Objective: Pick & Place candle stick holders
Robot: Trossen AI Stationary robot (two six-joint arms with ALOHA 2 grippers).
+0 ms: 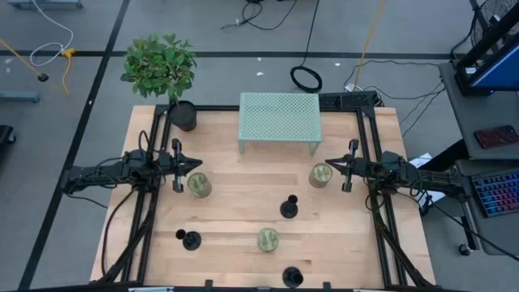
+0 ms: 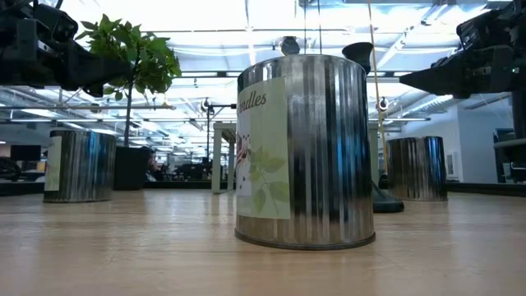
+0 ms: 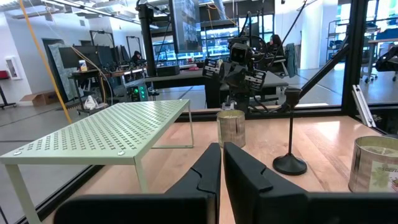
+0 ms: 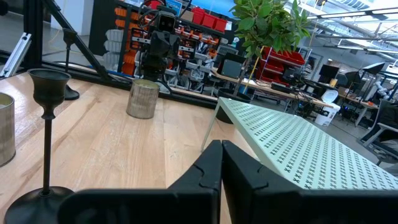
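Three silver-coloured candle tins stand on their bases on the wooden table: one (image 1: 199,185) at the left, one (image 1: 320,174) at the right, one (image 1: 268,239) near the front. Three black stemmed holders (image 1: 289,208), (image 1: 190,240), (image 1: 293,277) stand upright on round bases. My left gripper (image 1: 195,165) hangs level above the table's left side, shut and holding nothing, just beyond the left tin. My right gripper (image 1: 334,165) hangs level at the right side, shut and holding nothing, beside the right tin. The two grippers face each other; their fingers show in the wrist views (image 3: 222,147), (image 4: 222,143).
A pale green perforated shelf (image 1: 280,122) stands on legs at the table's far middle. A potted plant (image 1: 182,113) sits at the far left corner. Black frame rails (image 1: 369,146) run along the table's left and right sides. Bare wood lies between the holders.
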